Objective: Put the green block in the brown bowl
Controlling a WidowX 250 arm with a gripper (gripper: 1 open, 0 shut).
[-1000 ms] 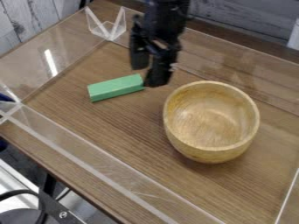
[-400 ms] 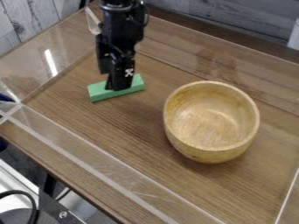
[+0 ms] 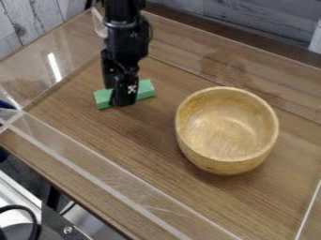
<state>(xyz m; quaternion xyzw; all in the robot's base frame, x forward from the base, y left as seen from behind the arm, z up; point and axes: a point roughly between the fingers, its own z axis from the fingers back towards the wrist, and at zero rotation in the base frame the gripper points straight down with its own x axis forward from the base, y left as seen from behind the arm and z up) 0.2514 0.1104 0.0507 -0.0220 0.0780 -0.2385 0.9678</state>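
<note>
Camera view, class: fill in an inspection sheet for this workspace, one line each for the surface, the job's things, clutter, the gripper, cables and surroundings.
Surface: wooden table with visible grain, fenced by clear plastic walls.
Job's things: green block lies flat on the table, left of the brown bowl and apart from it; the bowl stands upright and empty.
Clutter: nothing seen.
Gripper: black gripper points down, open, fingers straddling the block; the block is not lifted.
Cables: a dark looped cable at the bottom left, outside the wall.
Surroundings: pale planked wall at the upper left; a dark edge behind the table.
</note>
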